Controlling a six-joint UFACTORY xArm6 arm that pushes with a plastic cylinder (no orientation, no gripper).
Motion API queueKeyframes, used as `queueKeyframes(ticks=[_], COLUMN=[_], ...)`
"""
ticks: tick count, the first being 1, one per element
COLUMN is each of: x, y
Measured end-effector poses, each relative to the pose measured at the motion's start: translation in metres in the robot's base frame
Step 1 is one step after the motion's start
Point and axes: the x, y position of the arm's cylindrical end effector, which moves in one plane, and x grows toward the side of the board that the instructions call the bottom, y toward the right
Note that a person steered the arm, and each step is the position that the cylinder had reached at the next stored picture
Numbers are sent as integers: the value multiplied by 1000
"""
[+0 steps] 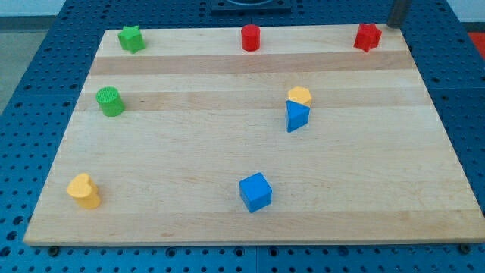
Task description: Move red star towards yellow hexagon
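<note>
The red star (367, 36) sits at the view's top right corner of the wooden board (227, 152). The yellow hexagon (299, 95) lies lower and to the left of it, right of the board's middle, touching a blue triangle (297, 116) just below it. My rod comes in at the view's top edge; my tip (395, 25) is just up and to the right of the red star, close to it. I cannot tell whether it touches the star.
A red cylinder (251, 37) stands at the top middle and a green star (131, 38) at the top left. A green cylinder (111, 101) is at the left, a yellow block (83, 190) at the bottom left, and a blue cube (255, 192) at the bottom middle.
</note>
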Motion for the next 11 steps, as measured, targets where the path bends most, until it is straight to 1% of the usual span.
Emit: queueKeyframes(ticks=[2,4,6,8,11], x=[8,35,54,55,55], y=[-9,-31,-73,-112,-190])
